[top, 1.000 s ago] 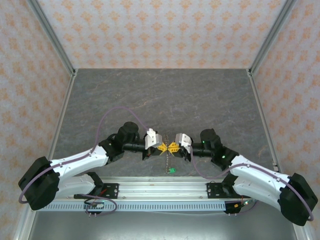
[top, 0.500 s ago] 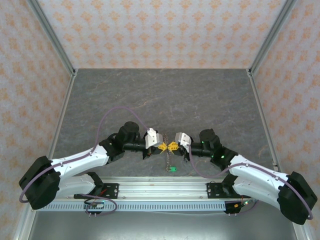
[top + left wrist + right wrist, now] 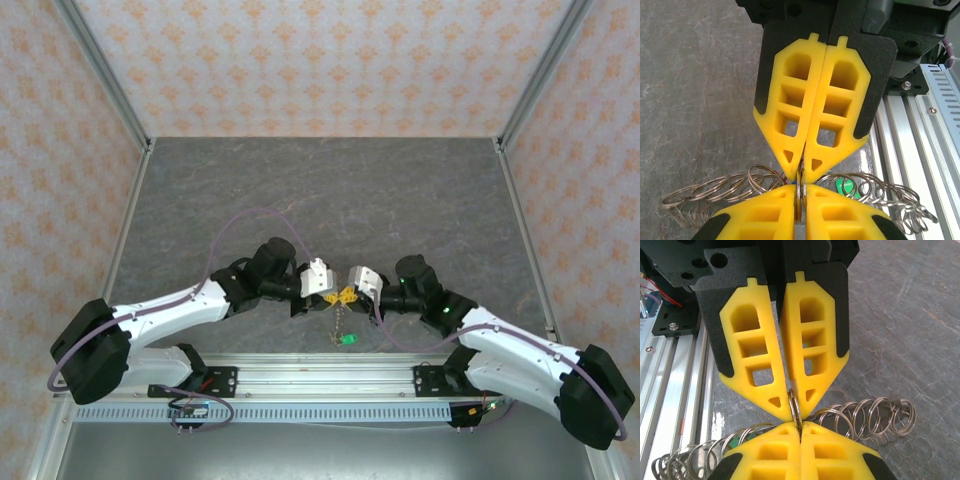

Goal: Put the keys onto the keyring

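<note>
The keyring is a chain of linked silvery rings with a small green tag, hanging near the table's front edge. My left gripper and right gripper meet tip to tip above it. In the left wrist view my left gripper is shut on one ring, and the right gripper pinches the same ring from the opposite side. The right wrist view shows my right gripper shut on that ring. A red sliver shows behind the rings. The keys are otherwise hidden.
The aluminium rail with the arm bases runs just in front of the grippers. Dark grey table top stretches behind them to patterned walls. Chain coils hang to both sides of the held ring.
My left arm has pushed its gripper a little to the right, and the meeting point and hanging chain shifted right with it. The right gripper has barely moved.
</note>
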You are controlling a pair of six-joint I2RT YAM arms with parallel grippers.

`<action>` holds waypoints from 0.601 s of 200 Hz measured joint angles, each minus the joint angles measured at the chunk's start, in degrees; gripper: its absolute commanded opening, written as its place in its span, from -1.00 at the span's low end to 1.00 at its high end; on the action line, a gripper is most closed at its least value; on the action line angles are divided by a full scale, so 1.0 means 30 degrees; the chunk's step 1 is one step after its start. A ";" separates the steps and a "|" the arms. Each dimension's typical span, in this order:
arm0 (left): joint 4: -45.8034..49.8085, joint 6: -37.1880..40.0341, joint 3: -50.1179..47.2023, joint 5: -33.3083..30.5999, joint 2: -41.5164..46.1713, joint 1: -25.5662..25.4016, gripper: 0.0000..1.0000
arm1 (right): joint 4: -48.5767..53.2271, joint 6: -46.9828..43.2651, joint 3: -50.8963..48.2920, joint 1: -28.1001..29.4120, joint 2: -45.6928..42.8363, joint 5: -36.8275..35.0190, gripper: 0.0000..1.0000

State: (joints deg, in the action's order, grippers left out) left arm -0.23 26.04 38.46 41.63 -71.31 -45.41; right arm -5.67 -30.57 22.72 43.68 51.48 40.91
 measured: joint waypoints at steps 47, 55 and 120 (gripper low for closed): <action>0.1202 0.0656 0.0707 -0.0532 -0.0051 -0.0124 -1.00 | 0.1195 -0.0423 0.0685 -0.0080 0.0124 -0.0007 -1.00; 0.1209 0.0648 0.0707 -0.0641 -0.0058 -0.0182 -1.00 | 0.1282 -0.0423 0.0678 -0.0073 0.0095 -0.0080 -0.97; -0.2018 -0.0867 -0.1246 -0.0299 0.0627 -0.0240 -1.00 | -0.1705 0.0794 -0.1268 0.0036 -0.0488 -0.0452 -0.82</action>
State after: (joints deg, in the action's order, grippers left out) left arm -6.28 23.44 34.72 40.73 -69.43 -46.13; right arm -10.79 -28.18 18.92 43.79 50.02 39.55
